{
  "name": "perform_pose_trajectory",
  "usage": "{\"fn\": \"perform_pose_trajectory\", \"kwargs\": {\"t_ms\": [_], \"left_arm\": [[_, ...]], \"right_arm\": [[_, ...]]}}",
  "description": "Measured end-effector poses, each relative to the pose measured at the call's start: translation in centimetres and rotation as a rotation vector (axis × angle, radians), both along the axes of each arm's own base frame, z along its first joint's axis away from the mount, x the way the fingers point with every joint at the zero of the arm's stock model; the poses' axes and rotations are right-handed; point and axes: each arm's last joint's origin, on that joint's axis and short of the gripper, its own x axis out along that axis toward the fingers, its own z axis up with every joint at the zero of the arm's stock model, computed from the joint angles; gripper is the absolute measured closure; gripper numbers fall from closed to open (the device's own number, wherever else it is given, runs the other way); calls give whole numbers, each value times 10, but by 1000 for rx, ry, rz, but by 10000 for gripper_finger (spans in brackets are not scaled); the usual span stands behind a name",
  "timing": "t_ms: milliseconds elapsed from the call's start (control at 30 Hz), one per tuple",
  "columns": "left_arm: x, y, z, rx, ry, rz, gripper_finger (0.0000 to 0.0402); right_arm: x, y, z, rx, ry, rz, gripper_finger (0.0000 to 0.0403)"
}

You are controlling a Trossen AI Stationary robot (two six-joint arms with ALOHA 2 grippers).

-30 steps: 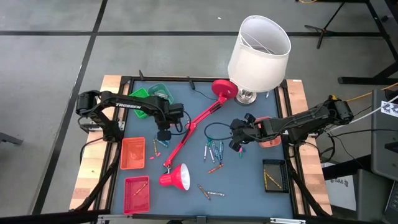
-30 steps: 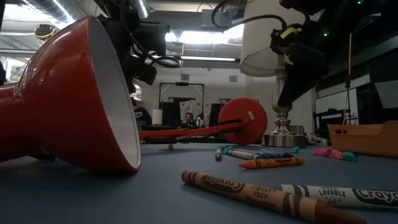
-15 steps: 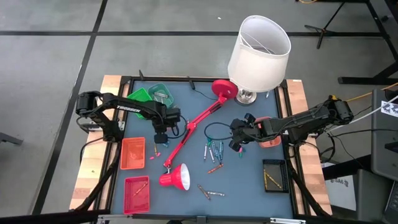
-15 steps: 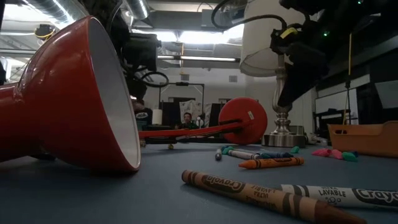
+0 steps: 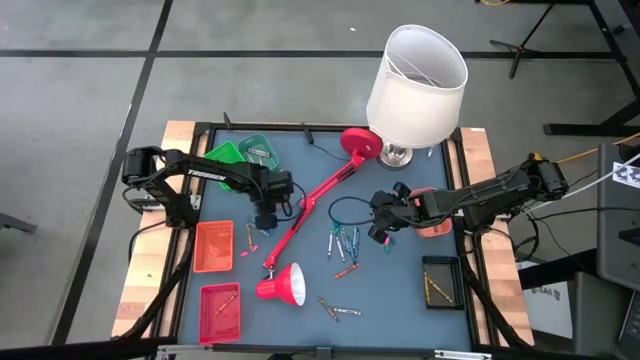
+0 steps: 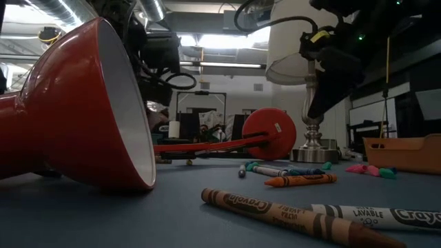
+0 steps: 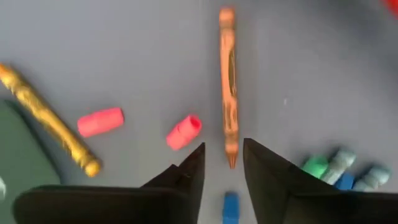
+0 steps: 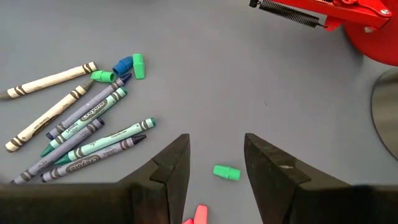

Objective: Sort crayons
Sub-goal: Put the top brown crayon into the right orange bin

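The left gripper hangs over the blue-grey table mat just on the tray side of the long red desk-lamp arm, its fingers parted with nothing between them; the tip of a slim orange crayon lies on the mat right at the gap. Two stubby pink crayon pieces and a yellow-gold crayon lie beside it, with green and blue stubs close by.

The risk here is crowding — if the fingers come down a little off line, I judge they could pinch a pink stub along with the orange crayon, or push it rolling toward the lamp arm, where reaching it would be awkward.

The right gripper waits on the other side of the lamp arm, fingers apart and empty, above a small green crayon stub and near a fan of teal and grey crayons. The stub is short — easy to knock aside rather than grasp.
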Motion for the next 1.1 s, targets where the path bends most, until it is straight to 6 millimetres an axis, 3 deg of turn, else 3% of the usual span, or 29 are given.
{"fn": "perform_pose_trajectory", "kwargs": {"t_ms": [267, 700, 1100], "left_arm": [[10, 2, 2, 10, -107, -1, 277], [15, 2, 4, 21, -167, -5, 300], [3, -10, -25, 20, -129, -64, 302]], "right_arm": [[0, 0, 0, 0, 0, 0, 254], [0, 0, 0, 0, 0, 0, 254], [0, 0, 0, 0, 0, 0, 254]]}}
